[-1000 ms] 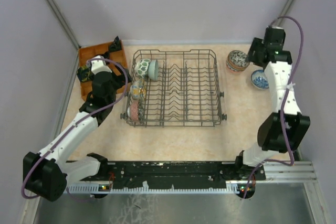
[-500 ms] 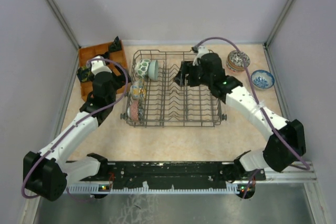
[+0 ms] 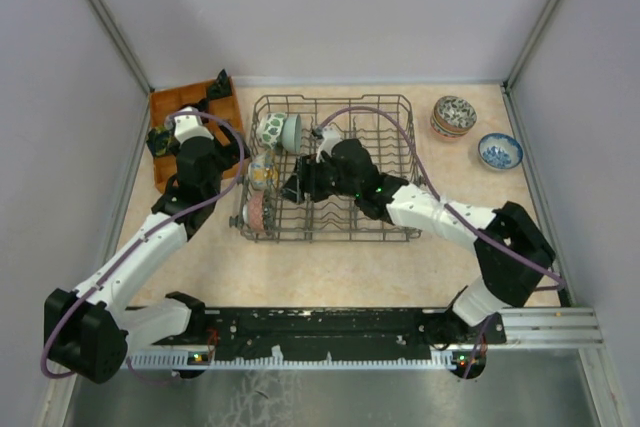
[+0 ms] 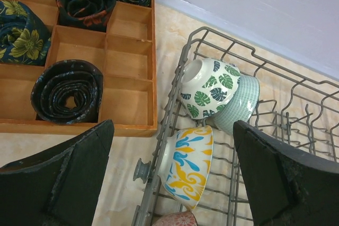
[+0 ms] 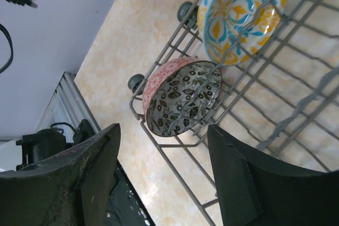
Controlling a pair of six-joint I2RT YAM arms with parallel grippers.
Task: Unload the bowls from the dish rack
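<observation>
Bright, even, diffuse light with soft faint shadows; all views sharp

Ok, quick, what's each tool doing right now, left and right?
Left tool: open, holding nothing.
Right tool: open, holding nothing, poised at the pink bowl in the dish rack.
</observation>
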